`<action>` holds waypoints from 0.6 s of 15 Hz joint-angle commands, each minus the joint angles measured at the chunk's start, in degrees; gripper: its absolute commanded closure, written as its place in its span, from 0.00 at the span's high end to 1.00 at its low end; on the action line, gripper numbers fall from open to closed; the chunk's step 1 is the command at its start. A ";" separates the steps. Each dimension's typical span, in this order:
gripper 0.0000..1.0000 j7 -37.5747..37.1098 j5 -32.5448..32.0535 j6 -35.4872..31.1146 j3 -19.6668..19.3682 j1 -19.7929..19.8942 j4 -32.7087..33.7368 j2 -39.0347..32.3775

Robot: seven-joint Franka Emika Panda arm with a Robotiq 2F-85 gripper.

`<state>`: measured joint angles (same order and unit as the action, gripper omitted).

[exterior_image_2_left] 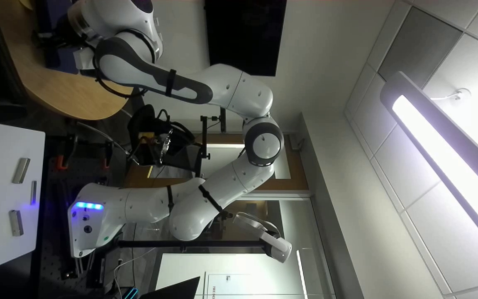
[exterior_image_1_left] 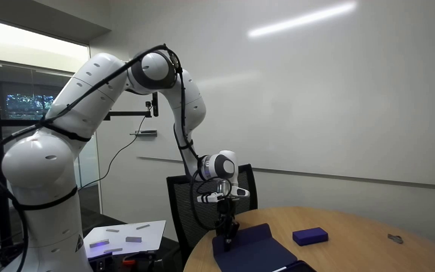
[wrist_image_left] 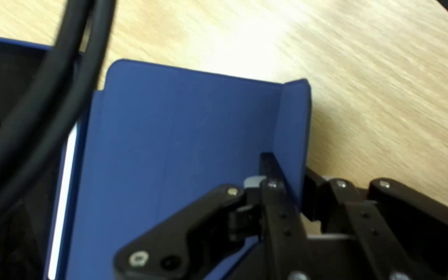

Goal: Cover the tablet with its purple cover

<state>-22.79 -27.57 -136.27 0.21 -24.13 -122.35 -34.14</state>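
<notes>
One white arm (exterior_image_1_left: 191,99) stands bent, elbow high, its jaws pointing to six o'clock in an exterior view. One wooden bench (exterior_image_1_left: 353,252) carries one purple cover (wrist_image_left: 193,144), the jaws pinching its raised edge. I see one dark tablet (wrist_image_left: 2,70) at the cover's nine o'clock in the wrist view and, in an exterior view, one purple block (exterior_image_1_left: 310,236) at the jaws' three o'clock, one small grey piece (exterior_image_1_left: 395,238) beyond it.
</notes>
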 commanded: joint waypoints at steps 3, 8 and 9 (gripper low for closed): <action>0.02 0.42 -0.15 4.30 -0.06 -0.20 2.94 1.45; 0.02 4.16 9.06 2.63 3.02 5.44 3.96 3.54; 0.02 5.47 12.35 1.91 3.97 7.06 4.24 3.83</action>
<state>-21.34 -21.89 -133.60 1.35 -21.28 -118.32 -32.64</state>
